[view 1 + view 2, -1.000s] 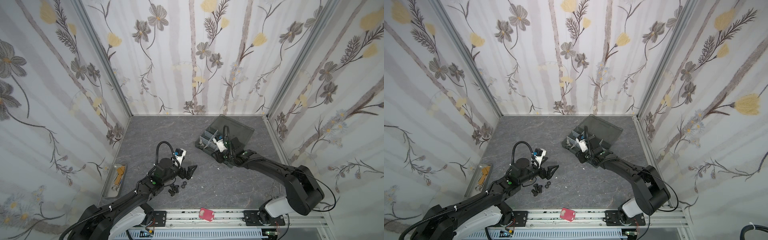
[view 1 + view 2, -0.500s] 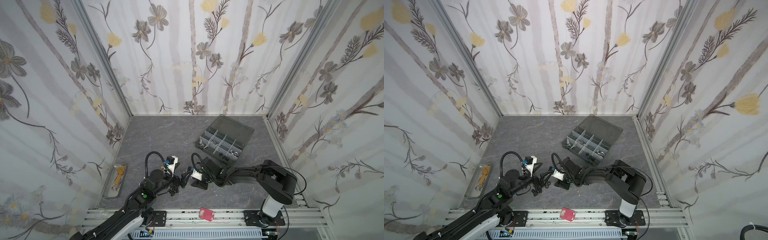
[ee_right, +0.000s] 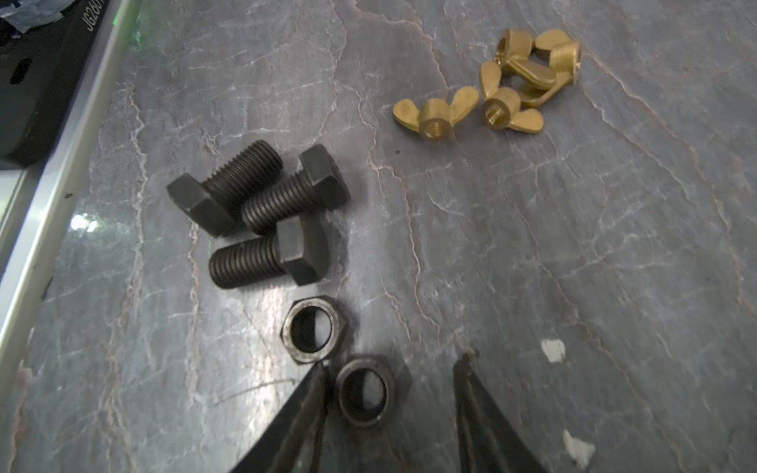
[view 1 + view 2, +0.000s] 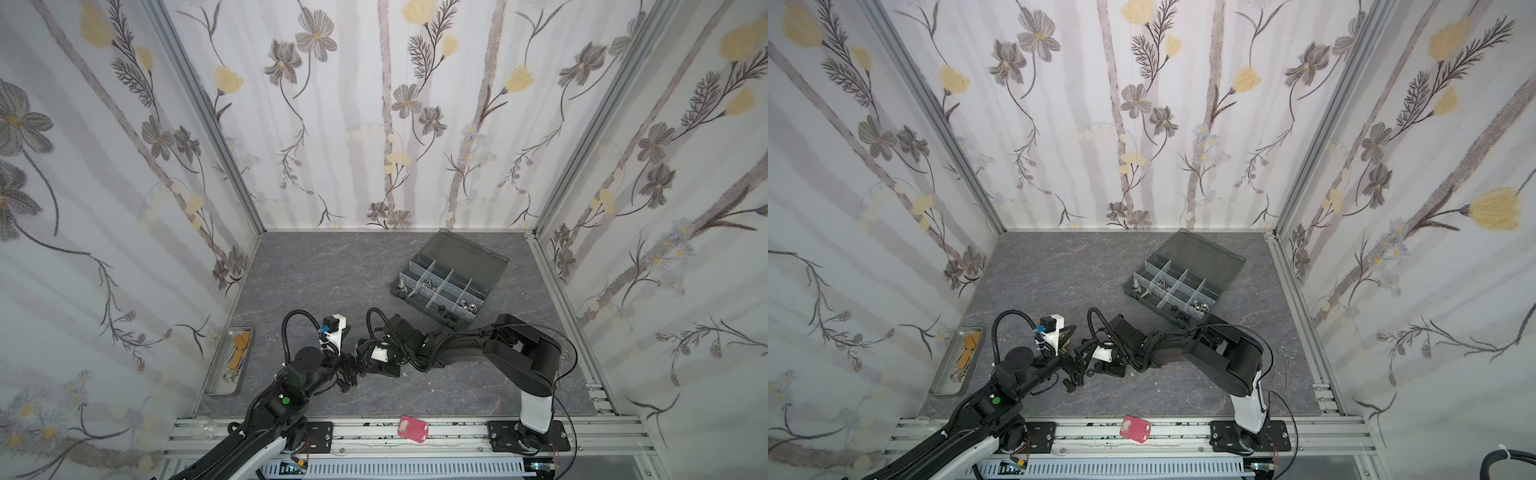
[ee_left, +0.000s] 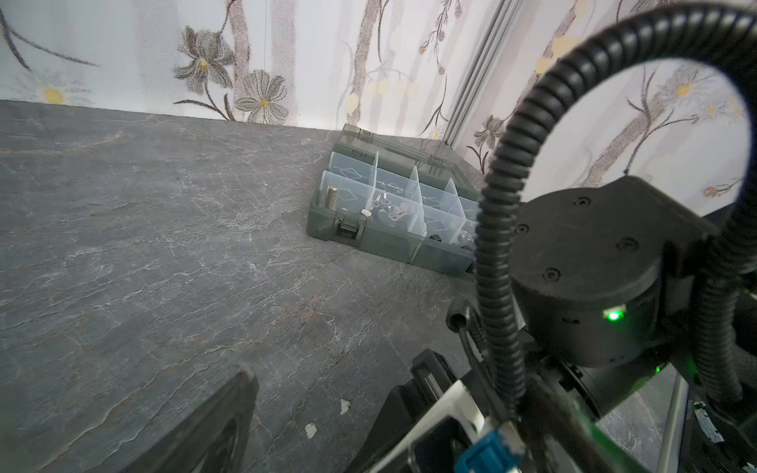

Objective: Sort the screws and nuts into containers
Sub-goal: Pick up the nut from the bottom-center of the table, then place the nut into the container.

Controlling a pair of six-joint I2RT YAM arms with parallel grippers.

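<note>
Right wrist view: three black screws [image 3: 286,196], two black nuts [image 3: 287,329], two white scraps [image 3: 553,351]. Brass wing nuts [image 3: 436,116] lie clustered, at least four; exact count unclear

Matte black on three bolts [image 3: 286,200] and two nuts [image 3: 315,304]; brassy gold on the wing nuts [image 3: 436,112]; dark grey with pale veins across the table [image 3: 573,245]; smoky grey on the box [image 5: 389,241]; white with grey and yellow flowers over the walls [image 4: 374,62]; red on a tag [image 4: 412,429]
</note>
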